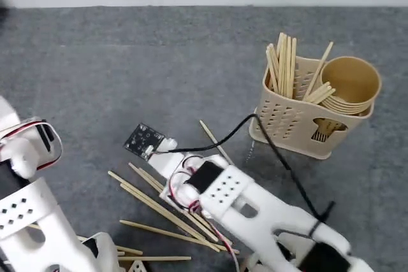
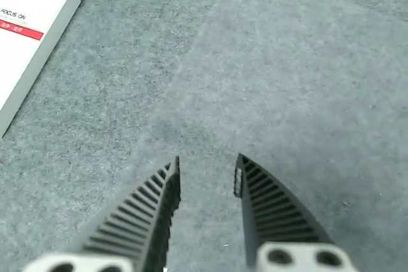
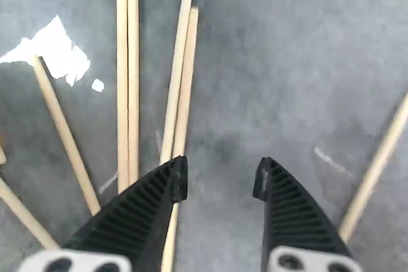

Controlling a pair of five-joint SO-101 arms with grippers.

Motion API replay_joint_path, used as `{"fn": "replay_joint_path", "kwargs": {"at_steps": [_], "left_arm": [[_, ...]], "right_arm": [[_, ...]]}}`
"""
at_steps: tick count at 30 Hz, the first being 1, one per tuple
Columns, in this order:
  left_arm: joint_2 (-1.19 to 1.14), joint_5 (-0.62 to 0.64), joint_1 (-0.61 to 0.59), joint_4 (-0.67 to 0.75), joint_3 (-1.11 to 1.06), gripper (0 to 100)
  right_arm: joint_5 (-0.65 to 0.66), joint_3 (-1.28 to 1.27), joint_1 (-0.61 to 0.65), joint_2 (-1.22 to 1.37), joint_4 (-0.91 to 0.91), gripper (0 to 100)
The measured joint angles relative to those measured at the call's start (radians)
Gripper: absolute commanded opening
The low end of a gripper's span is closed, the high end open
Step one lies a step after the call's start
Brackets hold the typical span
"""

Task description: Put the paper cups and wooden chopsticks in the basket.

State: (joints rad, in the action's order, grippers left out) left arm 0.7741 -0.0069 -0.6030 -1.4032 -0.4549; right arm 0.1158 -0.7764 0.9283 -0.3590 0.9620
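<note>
White printed left arm and right arm, perforated plates, red/white/black servo wires, black cable, black ribbed fingers on white screw-holed bases.

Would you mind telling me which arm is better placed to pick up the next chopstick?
Right, probably: the right gripper hangs open over the loose chopsticks, while the left gripper faces bare carpet.

One basket. One stack of paper cups. Many chopsticks, some hidden, so no sure count.
</note>
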Motion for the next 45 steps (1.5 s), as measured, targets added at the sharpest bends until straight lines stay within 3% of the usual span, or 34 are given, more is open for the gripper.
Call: {"fn": "replay_joint_path", "kwargs": {"at_steps": [6,15,20,29,38,45], "left_arm": [[0.0,-0.005,0.002,0.0,0.0,14],[0.0,-0.006,0.0,0.0,-0.028,14],[0.0,-0.006,0.0,0.0,-0.028,14],[0.0,-0.006,0.0,0.0,-0.028,14],[0.0,-0.006,0.0,0.0,-0.028,14],[0.0,-0.006,0.0,0.0,-0.028,14]], "right_arm": [[-0.025,0.068,0.081,0.229,-0.009,19.9],[-0.071,0.195,0.107,0.431,-0.009,24.7],[-0.071,0.242,0.098,0.47,0.014,15.7],[0.009,0.288,-0.014,0.505,0.026,0.9],[0.11,0.304,-0.143,0.516,0.026,0.9],[0.144,0.328,-0.212,0.46,0.163,0.9]]}}
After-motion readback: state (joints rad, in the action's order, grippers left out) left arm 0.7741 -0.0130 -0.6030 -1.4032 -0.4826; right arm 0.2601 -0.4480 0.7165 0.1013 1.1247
